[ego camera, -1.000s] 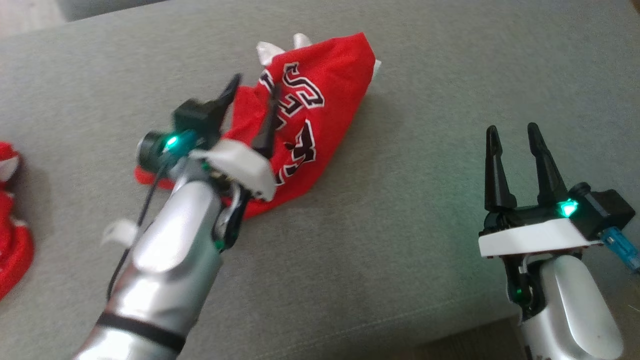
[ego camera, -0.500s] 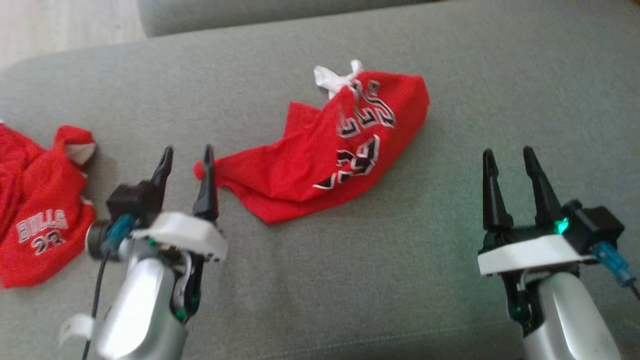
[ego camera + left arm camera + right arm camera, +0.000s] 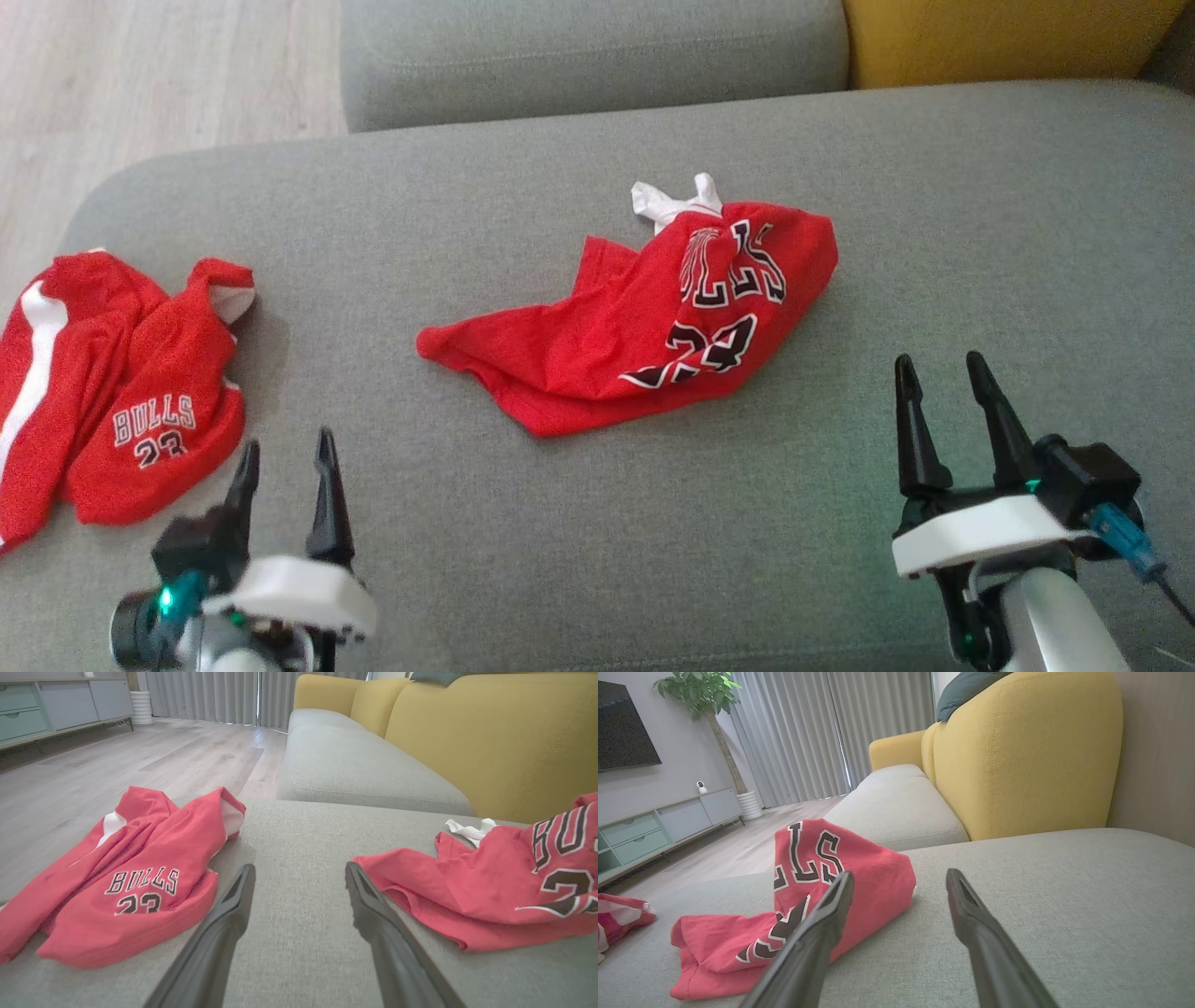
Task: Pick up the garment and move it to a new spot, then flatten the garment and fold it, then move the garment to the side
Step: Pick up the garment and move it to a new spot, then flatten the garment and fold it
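My left tool (image 3: 286, 443) and right tool (image 3: 939, 359) gape empty; the garment (image 3: 644, 336) lies crumpled on the sofa (image 3: 560, 560) between them.

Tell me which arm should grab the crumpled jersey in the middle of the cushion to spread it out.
Right, probably. The jersey stretches a loose pointed corner toward the open left pincer, lying just beside its fingertip in the left wrist view. But the open right pincer faces the bunched, lettered end.
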`<state>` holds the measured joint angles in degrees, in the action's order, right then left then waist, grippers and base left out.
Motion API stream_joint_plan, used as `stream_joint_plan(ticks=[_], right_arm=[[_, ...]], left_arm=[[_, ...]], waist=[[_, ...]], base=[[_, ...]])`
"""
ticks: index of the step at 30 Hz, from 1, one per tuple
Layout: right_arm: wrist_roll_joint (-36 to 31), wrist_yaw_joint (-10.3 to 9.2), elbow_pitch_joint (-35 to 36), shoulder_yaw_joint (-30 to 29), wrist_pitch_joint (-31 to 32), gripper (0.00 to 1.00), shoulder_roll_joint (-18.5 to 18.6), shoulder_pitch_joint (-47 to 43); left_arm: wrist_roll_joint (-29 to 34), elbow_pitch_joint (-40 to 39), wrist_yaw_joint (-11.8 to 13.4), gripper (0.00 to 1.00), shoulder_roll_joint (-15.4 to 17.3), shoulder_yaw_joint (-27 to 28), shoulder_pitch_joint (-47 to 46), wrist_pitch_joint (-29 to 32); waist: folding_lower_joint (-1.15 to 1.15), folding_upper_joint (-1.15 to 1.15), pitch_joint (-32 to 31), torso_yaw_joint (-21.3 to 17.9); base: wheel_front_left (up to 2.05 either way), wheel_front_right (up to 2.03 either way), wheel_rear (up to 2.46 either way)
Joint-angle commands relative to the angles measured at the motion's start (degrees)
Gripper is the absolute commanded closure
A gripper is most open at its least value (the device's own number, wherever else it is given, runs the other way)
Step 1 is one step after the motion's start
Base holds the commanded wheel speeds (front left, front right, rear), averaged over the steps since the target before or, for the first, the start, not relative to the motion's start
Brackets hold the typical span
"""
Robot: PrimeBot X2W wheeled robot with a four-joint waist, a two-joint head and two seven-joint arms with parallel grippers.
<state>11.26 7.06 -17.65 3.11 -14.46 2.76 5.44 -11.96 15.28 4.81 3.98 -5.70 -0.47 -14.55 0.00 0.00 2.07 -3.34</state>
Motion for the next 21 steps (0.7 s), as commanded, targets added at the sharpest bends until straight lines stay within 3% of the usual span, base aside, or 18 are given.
stream_joint_plan(ticks=[1, 8, 21], right_arm=[[-0.48, 0.43, 1.26, 1.28, -0.54, 0.00, 0.12, 0.70], [-0.52, 0.43, 1.02, 1.49, -0.54, 0.00, 0.12, -0.30], [-0.45, 0.43, 0.61, 1.69, -0.54, 0.00, 0.12, 0.21]], left_arm=[[1.07, -3.15, -0.49, 0.00, 0.03, 2.67, 0.21, -0.45], [2.09, -6.35, -0.31, 0.00, -0.82, 4.44, 5.56, -0.45], [1.77, -5.75, -1.15, 0.00, -1.08, 2.86, 3.98, -0.45]], waist=[[0.00, 0.00, -0.97, 0.21], [0.00, 0.00, -1.51, 0.22], [0.00, 0.00, 0.20, 1.53]], base=[[0.00, 0.00, 0.00], [0.00, 0.00, 0.00], [0.00, 0.00, 0.00]])
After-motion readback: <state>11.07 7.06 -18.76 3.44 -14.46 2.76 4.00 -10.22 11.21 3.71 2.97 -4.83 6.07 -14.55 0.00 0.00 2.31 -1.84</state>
